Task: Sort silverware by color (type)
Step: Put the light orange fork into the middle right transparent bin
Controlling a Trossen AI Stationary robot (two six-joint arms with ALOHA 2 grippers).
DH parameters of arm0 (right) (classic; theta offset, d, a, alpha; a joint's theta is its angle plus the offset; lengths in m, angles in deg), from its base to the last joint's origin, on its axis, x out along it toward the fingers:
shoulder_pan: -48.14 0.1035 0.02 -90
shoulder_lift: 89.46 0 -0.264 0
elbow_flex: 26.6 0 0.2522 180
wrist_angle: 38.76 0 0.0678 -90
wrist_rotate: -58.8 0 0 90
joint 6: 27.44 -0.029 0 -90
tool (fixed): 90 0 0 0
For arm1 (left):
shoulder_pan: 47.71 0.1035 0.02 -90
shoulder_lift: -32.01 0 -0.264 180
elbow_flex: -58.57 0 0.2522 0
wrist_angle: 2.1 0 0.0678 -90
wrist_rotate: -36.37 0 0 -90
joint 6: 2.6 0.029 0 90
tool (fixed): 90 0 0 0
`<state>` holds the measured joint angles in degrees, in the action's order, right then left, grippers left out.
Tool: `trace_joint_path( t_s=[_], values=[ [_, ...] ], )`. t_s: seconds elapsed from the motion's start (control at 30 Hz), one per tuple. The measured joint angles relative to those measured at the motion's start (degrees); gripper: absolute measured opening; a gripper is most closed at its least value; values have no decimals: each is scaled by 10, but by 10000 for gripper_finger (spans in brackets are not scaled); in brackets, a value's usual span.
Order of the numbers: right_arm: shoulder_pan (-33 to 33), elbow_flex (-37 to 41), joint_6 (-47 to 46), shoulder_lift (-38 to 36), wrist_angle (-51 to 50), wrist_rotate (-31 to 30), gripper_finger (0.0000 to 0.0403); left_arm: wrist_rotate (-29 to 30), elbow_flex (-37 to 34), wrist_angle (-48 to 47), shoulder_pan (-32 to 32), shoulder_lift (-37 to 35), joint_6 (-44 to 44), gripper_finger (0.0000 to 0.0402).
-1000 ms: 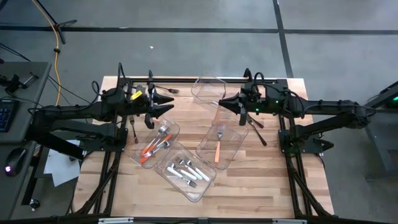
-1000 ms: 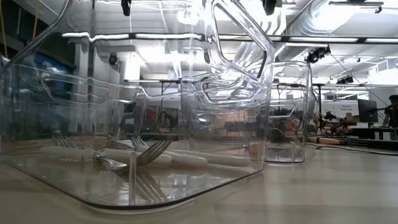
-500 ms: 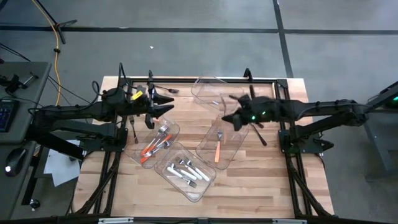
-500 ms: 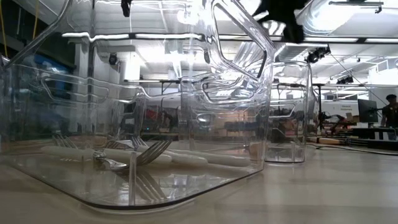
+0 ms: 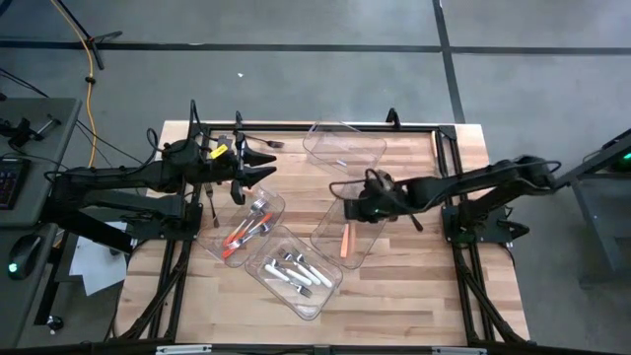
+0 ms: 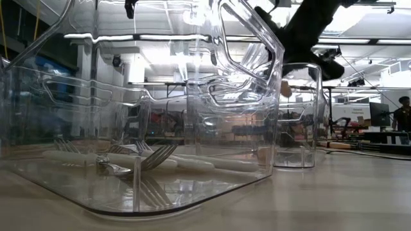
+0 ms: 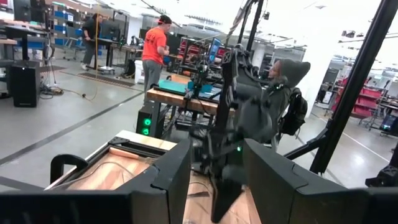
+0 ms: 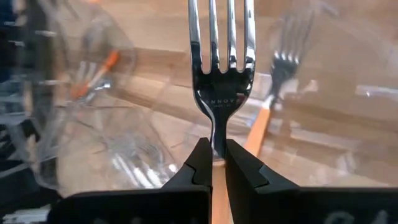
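Observation:
My right gripper (image 8: 216, 167) is shut on an orange-handled fork (image 8: 222, 68) and hovers over the middle clear bin (image 5: 367, 243), where another orange-handled fork (image 5: 345, 240) lies flat. My right gripper also shows in the high view (image 5: 349, 209). My left gripper (image 5: 260, 168) is open and empty, above the table's far left; its fingers stand apart in the left wrist view (image 7: 214, 186). A left bin (image 5: 225, 251) holds orange-handled pieces (image 5: 240, 237) and forks. A near bin (image 5: 317, 296) holds white-handled pieces (image 5: 294, 271). My right gripper pinches the fork's neck (image 8: 216, 146), where the silver head meets the orange handle, between its two fingers. The fingers come from the table's right, slanting down, and lie along the fork. The tines stick out ahead of the fingertips, and the fork is clear of the bin.
An open clear bin (image 5: 343, 143) stands tilted at the far side. Black utensils lie on the table at the right (image 5: 409, 212), at the left (image 5: 211, 205) and at the far left (image 5: 264, 143). Black frame rails (image 5: 296, 127) run along the table's edges.
My right gripper has gone from beside the far bin toward the table's near edge and down, and now hangs over the middle bin. The left arm has kept still.

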<state>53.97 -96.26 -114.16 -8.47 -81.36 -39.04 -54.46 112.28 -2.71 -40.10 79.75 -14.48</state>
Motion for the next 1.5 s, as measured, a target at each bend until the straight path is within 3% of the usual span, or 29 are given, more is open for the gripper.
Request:
trace_joint_path(
  t_s=[0.33,0.73,1.5],
  values=[
    [2,0,-71,58,13,14,8,0,0,-1,0,0,0,136],
    [-13,0,-91,124,30,60,23,0,0,-5,0,0,1,136],
    [-13,0,-124,134,31,70,35,0,0,-16,0,0,0,136]
  ],
)
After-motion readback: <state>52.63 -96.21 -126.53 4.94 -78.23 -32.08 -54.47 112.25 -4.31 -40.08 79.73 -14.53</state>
